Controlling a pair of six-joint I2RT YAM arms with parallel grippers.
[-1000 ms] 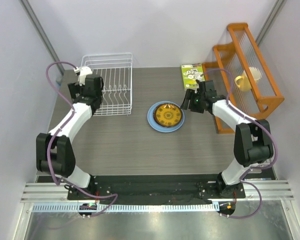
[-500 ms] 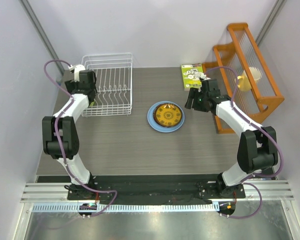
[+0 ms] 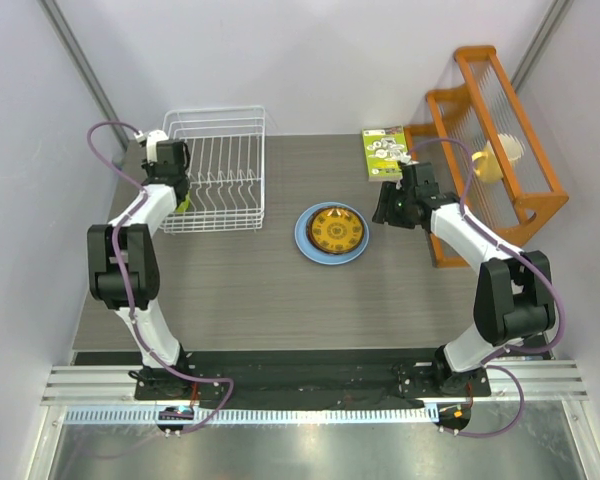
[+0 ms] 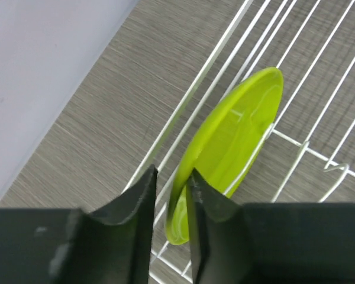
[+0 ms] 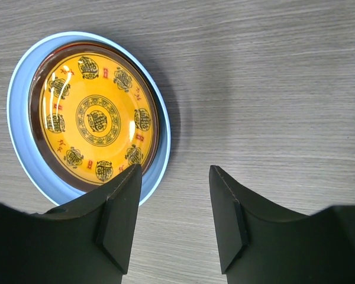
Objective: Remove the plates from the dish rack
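Observation:
The white wire dish rack (image 3: 225,165) stands at the back left. A lime green plate (image 4: 236,136) leans on edge against its left side wire (image 4: 208,62). My left gripper (image 4: 171,171) has its jaws drawn in round that plate's rim, the right finger against it. From above, the left gripper (image 3: 177,195) sits at the rack's left edge. A yellow patterned plate (image 3: 332,229) lies stacked on the large light blue plate (image 3: 305,240) at mid-table. My right gripper (image 5: 175,167) hovers open just right of the blue plate (image 5: 23,154), holding nothing.
An orange wooden shelf rack (image 3: 500,130) stands along the right side with a pale cup (image 3: 495,160) in it. A green and white packet (image 3: 384,150) lies at the back beside it. Walls close in on the left and behind.
My left gripper has reached over the rack's left edge and its jaws have narrowed round the lime green plate. The right gripper's jaws have narrowed a little; it has barely moved.

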